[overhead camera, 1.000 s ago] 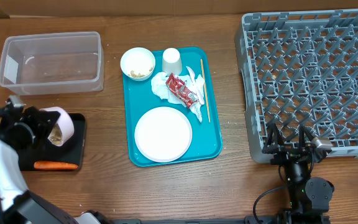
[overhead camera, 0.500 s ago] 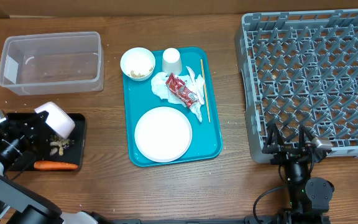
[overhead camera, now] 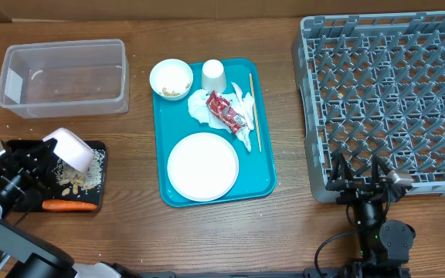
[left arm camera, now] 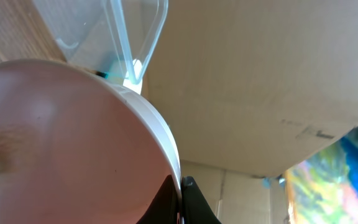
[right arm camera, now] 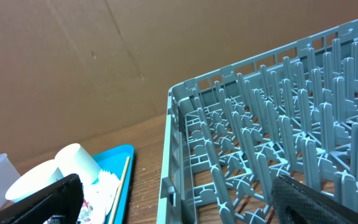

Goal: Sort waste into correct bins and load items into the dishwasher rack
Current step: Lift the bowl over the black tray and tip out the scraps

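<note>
Overhead: tipped bowl (overhead camera: 73,148) over black tray (overhead camera: 101,188); crumbs (overhead camera: 79,179) now heaped there above carrot (overhead camera: 68,205), more than moments ago. Left jaws clamped on bowl rim; right jaws apart by rack (overhead camera: 385,93). Bowl likely emptied, ready for rack.

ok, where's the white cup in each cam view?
Overhead: white cup at the far end of the teal tray, upper centre.
Left wrist: not in it; a white bowl fills the lower left.
Right wrist: lower left, on the tray.
Shared landmark: the teal tray, in overhead and right wrist.
</note>
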Available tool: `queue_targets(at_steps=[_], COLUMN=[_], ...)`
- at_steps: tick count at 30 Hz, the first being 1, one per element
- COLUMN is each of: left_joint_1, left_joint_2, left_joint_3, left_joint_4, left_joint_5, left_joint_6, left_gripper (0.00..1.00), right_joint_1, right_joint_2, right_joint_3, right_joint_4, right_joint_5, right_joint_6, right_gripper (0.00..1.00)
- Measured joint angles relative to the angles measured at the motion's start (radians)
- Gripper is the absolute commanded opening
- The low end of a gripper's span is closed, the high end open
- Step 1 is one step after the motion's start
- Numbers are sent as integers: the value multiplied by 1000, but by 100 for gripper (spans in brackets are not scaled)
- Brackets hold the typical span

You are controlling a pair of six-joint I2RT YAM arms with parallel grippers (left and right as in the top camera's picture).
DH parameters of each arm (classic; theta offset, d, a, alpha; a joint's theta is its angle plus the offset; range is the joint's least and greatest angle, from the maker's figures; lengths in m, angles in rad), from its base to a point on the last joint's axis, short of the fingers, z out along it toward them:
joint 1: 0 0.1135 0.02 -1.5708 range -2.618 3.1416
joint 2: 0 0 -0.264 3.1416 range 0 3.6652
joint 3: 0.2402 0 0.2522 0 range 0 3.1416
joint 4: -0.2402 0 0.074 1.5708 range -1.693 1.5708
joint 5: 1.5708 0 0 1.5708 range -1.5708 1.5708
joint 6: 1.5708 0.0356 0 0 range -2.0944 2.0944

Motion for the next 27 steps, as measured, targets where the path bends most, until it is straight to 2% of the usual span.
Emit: queue_targets(at_steps=[6, 18, 22, 27], left_joint_1=[30, 9, -19, -110], left_joint_2=[0, -16, -116, -340], left_joint_3=[-1, -1, -1, 2], left_joint_4=[31, 27, 26, 31], left_joint_5=[13, 105, 76, -36], left_joint_6=[-40, 22, 34, 35], left_gripper=[4, 4, 4, 4], right_joint_1=[0, 0, 0, 0], right_joint_2=[0, 0, 0, 0], right_joint_3=[0, 0, 0, 0], right_joint_4=[0, 0, 0, 0], right_joint_5=[0, 0, 0, 0], right_joint_6=[0, -1, 0, 0], right_gripper=[100, 100, 100, 100])
